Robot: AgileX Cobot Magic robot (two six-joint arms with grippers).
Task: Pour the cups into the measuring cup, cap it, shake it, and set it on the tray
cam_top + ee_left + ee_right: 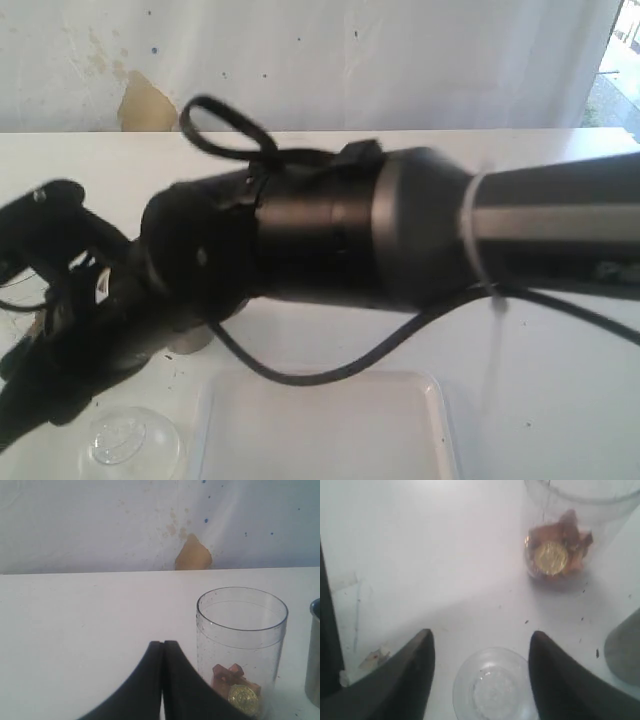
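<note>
Clear plastic, the measuring cup (242,645) looks light, stiff and slippery-walled. It stands upright just beside the left gripper (163,647), whose jaws are pressed together on nothing. A round lid (130,440) lies at the exterior frame's lower left beside the tray (330,430), under the spread, empty jaws of the right gripper (482,637); best pinched across its rim. No legible writing anywhere

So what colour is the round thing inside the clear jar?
The round thing is shiny gold, among brown pieces. The right wrist view shows it best.
</note>
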